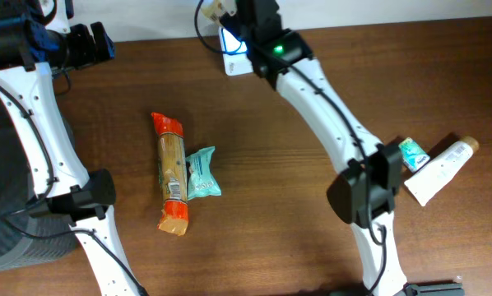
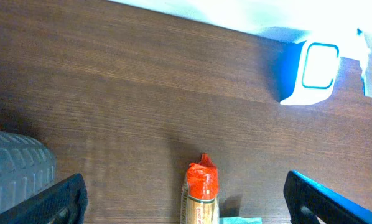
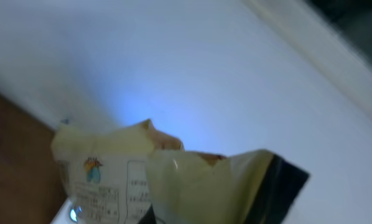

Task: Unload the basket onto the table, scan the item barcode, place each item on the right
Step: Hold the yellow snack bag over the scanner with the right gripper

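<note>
Where the item is: the pale, crinkled plastic packet with small print (image 3: 105,174) is pinched in my right gripper (image 1: 228,16), lifted off the wood.
Right jaws: clenched on the packet, with most of it sticking out past the fingertips.
Print: one printed panel faces my wrist camera; I cannot pick out a barcode on it.
Scanner: the white-and-blue box scanner (image 1: 234,51) sits just beneath those jaws, and its blue glow washes the white wall ahead of them.
Step in hand: I judge I'm presenting the packet to the scan window.
Doing it well: I'd roll the wrist slowly so each face passes the window, keep the film flat, pause on each face, and not squeeze harder, since creases would break up the bars.
Left jaws: my left gripper (image 1: 98,43) is released, spread wide, with nothing between the fingers.
Ahead of the left jaws: a long biscuit sleeve with orange ends (image 1: 172,173) lies on the table, a teal sachet (image 1: 203,173) right against it.
Well behind the right jaws: a white tube with a tan cap (image 1: 439,171).
</note>
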Robot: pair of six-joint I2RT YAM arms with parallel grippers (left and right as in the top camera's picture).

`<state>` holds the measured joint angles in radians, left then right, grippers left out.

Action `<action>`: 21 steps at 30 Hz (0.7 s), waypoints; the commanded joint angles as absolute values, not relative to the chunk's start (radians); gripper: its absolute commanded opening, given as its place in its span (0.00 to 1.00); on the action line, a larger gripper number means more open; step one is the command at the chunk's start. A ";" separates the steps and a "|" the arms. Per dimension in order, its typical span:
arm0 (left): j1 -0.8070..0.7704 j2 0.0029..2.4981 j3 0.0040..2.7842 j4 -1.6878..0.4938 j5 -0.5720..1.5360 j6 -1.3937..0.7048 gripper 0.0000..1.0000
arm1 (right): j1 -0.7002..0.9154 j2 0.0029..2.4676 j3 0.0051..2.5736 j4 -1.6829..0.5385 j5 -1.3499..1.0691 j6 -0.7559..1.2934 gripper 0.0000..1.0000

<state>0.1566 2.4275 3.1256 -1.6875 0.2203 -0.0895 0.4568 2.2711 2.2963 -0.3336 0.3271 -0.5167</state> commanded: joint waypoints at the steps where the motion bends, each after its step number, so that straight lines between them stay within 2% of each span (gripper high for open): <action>1: 0.160 2.420 3.128 -1.688 0.220 -0.073 0.99 | 0.453 2.349 2.320 -0.217 0.523 -0.768 0.04; 4: 0.160 2.420 3.128 -1.688 0.220 -0.073 0.99 | 0.450 2.420 2.320 -0.052 0.532 -0.993 0.04; 6: 0.160 2.420 3.128 -1.688 0.220 -0.073 0.99 | 0.447 2.451 2.320 0.039 0.523 -1.017 0.04; 11: 0.160 2.420 3.128 -1.688 0.220 -0.073 0.99 | 0.424 2.508 2.315 0.091 0.479 -1.025 0.04; 14: 0.160 2.420 3.128 -1.688 0.220 -0.073 0.99 | 0.425 2.511 2.302 0.082 0.485 -1.066 0.04; 18: 0.160 2.420 3.128 -1.688 0.220 -0.073 0.99 | 0.431 2.511 2.300 -0.084 0.482 -1.066 0.04; 21: 0.160 2.420 3.128 -1.688 0.220 -0.073 0.99 | 0.437 2.511 2.300 -0.089 0.482 -1.066 0.04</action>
<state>0.1566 2.4275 3.1256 -1.6875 0.2199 -0.0895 0.4282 2.5084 2.2963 -0.0837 0.4812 -1.0626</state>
